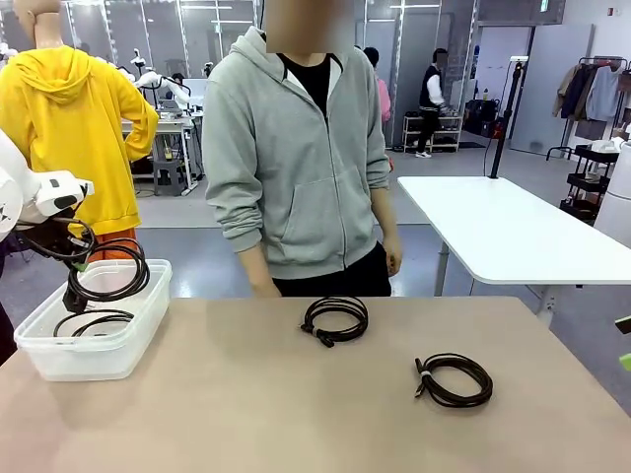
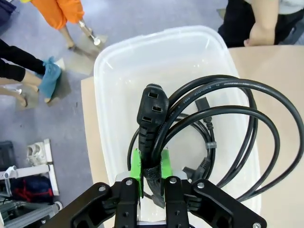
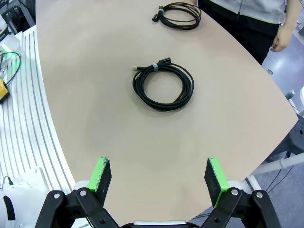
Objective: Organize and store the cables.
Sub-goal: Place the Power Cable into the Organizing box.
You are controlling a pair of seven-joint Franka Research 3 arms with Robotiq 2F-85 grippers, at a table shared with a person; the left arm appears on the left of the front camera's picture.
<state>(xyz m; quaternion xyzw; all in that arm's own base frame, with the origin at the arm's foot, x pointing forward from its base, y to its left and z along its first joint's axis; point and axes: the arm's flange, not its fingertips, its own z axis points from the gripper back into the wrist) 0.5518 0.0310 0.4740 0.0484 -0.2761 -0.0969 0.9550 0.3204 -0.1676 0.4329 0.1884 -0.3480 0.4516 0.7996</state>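
- Cable in hand: a thin black cord wound into a round coil [image 2: 228, 123] is clamped near its black three-slot plug [image 2: 152, 107] between the green pads of the left gripper [image 2: 151, 166], whose jaws are drawn tight on the cord.
- The coil hangs from the fingers, its loops spread out just ahead of the pads and not yet laid down.
- A clear rectangular plastic bin [image 2: 156, 40] lies directly beneath the left gripper, and the hanging loops dip to about its rim.
- A second black coiled cable [image 1: 97, 319] is seen resting on the bin's floor, below the held one.
- The right gripper [image 3: 156, 166] is spread wide with nothing between its pads, and it is poised above the beige tabletop [image 1: 246, 414].
- A black coil bound with a small tie [image 3: 142, 90] lies flat straight ahead of the right gripper's fingers; another black coil [image 3: 166, 19] lies farther ahead, near the table's far edge.
- Beyond that far coil, a person in a grey hooded top [image 1: 296, 148] stands at the table, hands off the cables.
- Progress is judged at roughly the midpoint: one cable is stored, one is about to be released into the bin, and two are left on the table to be collected.
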